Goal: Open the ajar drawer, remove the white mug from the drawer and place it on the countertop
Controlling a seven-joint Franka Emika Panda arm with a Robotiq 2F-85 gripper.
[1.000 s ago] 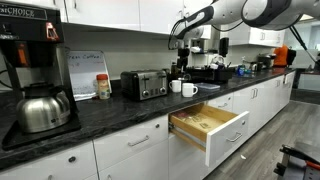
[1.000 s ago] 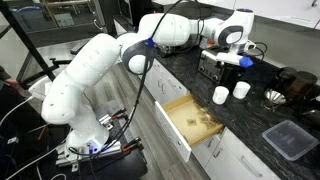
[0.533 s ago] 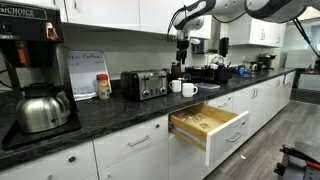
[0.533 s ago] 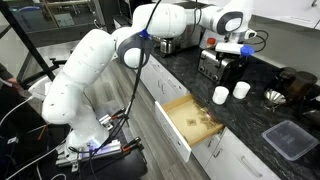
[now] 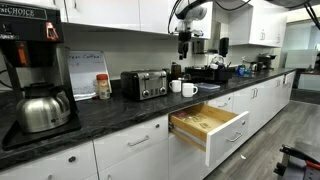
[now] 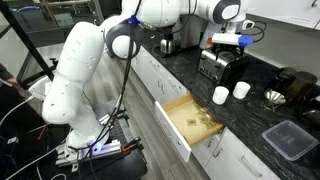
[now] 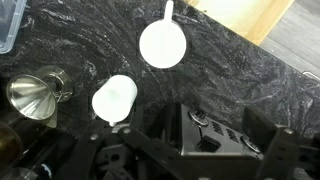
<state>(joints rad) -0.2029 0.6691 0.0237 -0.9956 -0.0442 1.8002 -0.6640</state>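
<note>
Holding the gripper (image 5: pixel 184 48) high, jaws wide apart and empty, over the white mug (image 7: pixel 114 98) standing upright, mouth up, on the veined dark countertop (image 7: pixel 230 70) in a white-cabinet kitchen.

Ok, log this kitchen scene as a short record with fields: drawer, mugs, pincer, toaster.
drawer: wide white-fronted drawer with pale wood box, pulled open, no mug visible inside
mugs: two plain white ceramic mugs, upright side by side on the dark polished stone countertop
pincer: black pincer, open, empty, high above the countertop
toaster: silver metal toaster, beside the mugs
</note>
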